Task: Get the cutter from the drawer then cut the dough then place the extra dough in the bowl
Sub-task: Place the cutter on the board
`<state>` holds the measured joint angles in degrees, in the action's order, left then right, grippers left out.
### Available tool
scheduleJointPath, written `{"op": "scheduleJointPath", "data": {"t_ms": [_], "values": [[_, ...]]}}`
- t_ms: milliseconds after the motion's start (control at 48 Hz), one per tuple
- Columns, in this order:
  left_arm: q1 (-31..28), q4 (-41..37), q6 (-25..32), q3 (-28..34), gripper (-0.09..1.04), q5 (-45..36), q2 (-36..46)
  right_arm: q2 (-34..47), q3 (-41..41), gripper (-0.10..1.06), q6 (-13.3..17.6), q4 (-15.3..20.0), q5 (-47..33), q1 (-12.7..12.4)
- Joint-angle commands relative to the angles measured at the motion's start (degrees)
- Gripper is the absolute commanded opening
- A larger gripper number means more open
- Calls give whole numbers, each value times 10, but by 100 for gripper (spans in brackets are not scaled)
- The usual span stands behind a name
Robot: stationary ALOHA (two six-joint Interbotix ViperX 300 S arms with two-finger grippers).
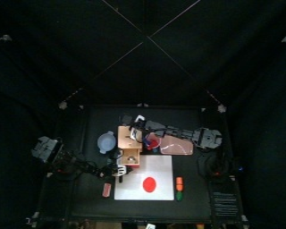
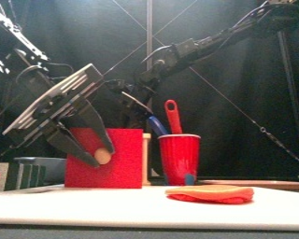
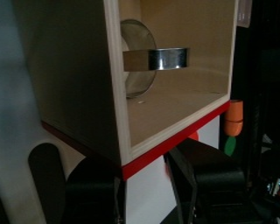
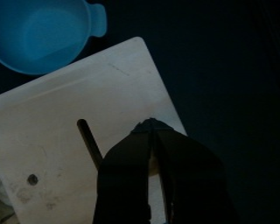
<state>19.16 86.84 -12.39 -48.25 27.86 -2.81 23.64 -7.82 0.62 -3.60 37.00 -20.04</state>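
The pale wooden box (image 1: 131, 158) stands behind the white cutting board (image 1: 164, 172). Its red drawer front (image 2: 120, 168) is pulled out, and my left gripper (image 2: 92, 147) is shut on the knob (image 2: 104, 157). In the left wrist view, the open drawer (image 3: 166, 105) holds the round metal cutter (image 3: 154, 59), with the left gripper (image 3: 143, 157) at the red front. A flat red dough disc (image 1: 149, 185) lies on the board. My right gripper (image 4: 154, 140) is shut and empty, its tips over the box's pale top (image 4: 60, 105) near the slot. The blue-grey bowl (image 1: 107, 141) sits left of the box.
A red cup (image 2: 179, 159) with a blue and a red toy knife stands just right of the box. Small orange and green toy foods (image 1: 179, 185) lie at the board's right edge. The right arm (image 1: 188, 139) reaches in over the cup.
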Motion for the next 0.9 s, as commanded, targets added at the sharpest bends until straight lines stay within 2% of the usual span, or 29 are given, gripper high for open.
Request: {"op": "scheduleJointPath", "data": {"t_ms": [21,104,312,625,750,896], "values": [[-1,-6,2,11,79,3,5,-5,0,4,0,2,7,7],[-1,-7,2,11,83,3,7,-4,0,4,1,2,7,9],[-1,-22,4,4,84,-2,20,-14,-11,4,0,-3,7,16],[21,-50,6,-48,84,-6,83,-70,-23,4,-7,-4,6,25],[31,-137,2,-90,83,-6,123,-113,0,6,-11,-4,22,33],[30,-243,5,-130,83,-5,158,-167,61,17,-9,-2,8,70]]}}
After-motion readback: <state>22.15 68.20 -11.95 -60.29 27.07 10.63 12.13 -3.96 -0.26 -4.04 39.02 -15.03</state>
